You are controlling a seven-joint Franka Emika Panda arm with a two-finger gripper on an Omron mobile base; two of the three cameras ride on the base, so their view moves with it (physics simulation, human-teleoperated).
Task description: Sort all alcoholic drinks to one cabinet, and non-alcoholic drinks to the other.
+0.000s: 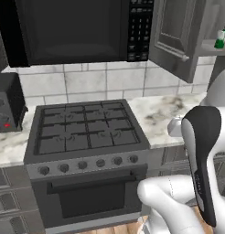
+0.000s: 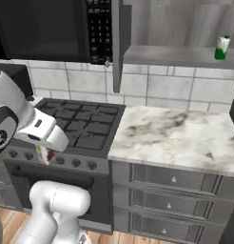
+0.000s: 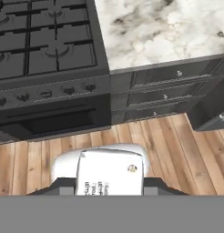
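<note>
1. Above and to the right of the stove (image 1: 87, 125), a green-and-white container (image 2: 222, 47) stood upright on the shelf of the open wall cabinet (image 2: 176, 56).
2. In front of the stove, level with its knobs, the gripper (image 2: 45, 153) hung over the wooden floor (image 3: 145, 136).
3. The jaws appeared pressed against the two sides of a white labelled container (image 3: 110, 173). Its print was too small to read, so the kind of drink could not be established.
4. Handling, as judged: the body looked stiff and smooth-sided and probably light to moderate in weight. The slick label could slip under a loose pinch.
5. Recommended hold: across the mid-body on opposite faces, kept upright, as it appeared to be held.
6. To the right of the stove lay a marble counter (image 2: 176, 133).
</note>
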